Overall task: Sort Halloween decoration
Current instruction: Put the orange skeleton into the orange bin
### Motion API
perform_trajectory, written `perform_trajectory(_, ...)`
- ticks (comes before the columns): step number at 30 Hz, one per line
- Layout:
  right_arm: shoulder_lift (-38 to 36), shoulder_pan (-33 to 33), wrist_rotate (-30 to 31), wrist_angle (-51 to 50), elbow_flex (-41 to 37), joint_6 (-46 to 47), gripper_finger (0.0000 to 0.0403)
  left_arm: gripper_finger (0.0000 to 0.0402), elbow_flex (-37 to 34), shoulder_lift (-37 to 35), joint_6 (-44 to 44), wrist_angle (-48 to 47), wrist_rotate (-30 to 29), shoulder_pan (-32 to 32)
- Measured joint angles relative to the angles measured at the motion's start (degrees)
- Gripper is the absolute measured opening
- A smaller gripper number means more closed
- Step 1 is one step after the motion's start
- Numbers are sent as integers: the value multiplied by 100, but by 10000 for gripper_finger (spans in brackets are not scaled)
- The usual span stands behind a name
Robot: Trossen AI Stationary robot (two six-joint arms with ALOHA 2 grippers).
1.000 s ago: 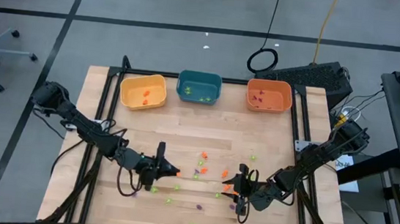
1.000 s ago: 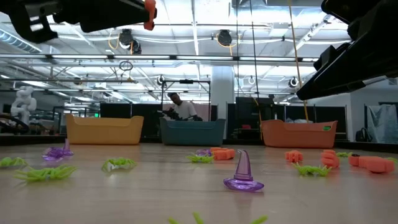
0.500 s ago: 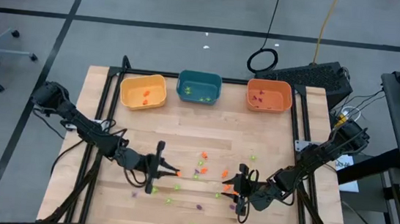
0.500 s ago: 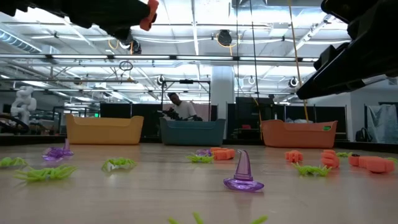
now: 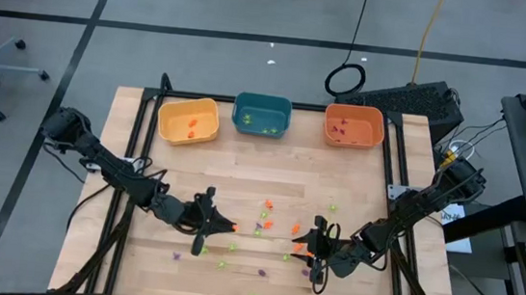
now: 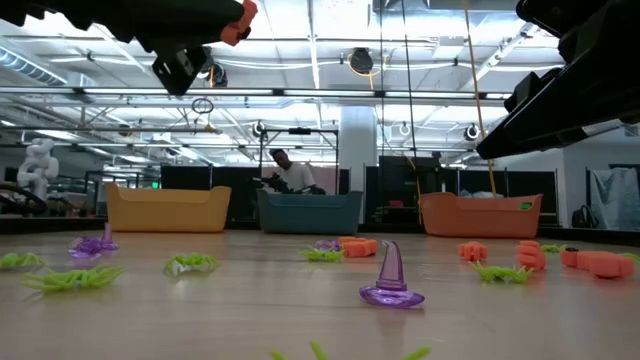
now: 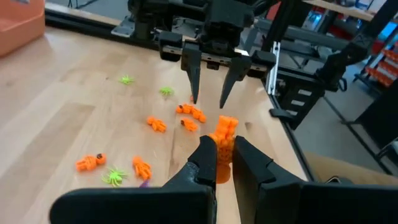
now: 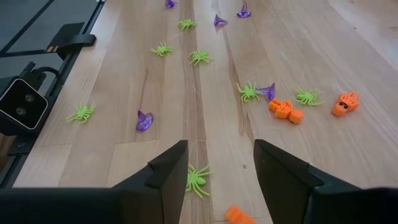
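From overhead the trinkets (image 5: 267,206) mid-desk are coloured specks, shapes unreadable; same for the bits in the yellow bin (image 5: 188,121), teal bin (image 5: 262,115) and orange bin (image 5: 353,126). Low camera: both arms cut off by the top edge, bin contents hidden behind their walls, green legs (image 6: 315,351) clipped at the bottom edge. Left gripper (image 7: 222,163): orange piece (image 7: 224,140) partly hidden between the jaws. Right wrist camera: orange trinket (image 8: 239,216) cut by the bottom edge.

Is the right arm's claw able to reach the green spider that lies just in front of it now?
Probably yes. The right claw is open and empty, and the green spider lies on bare wood between its fingers, with nothing over it.
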Motion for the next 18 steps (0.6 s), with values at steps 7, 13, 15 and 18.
perform_trajectory(7, -1, 0, -1, 0, 0, 17, 171, 21, 0, 0, 383, 0, 0, 0)
perform_trajectory(13, -1, 0, -2, -2, 0, 11, 171, 21, 0, 0, 1786, 1, -2, -1)
perform_trajectory(15, 0, -3, -2, -2, 0, -5, 171, 21, 0, 0, 1958, 1, -79, 12)
perform_trajectory(18, 0, -20, -2, -2, 0, -10, 171, 21, 0, -2, 2014, 2, -344, 118)
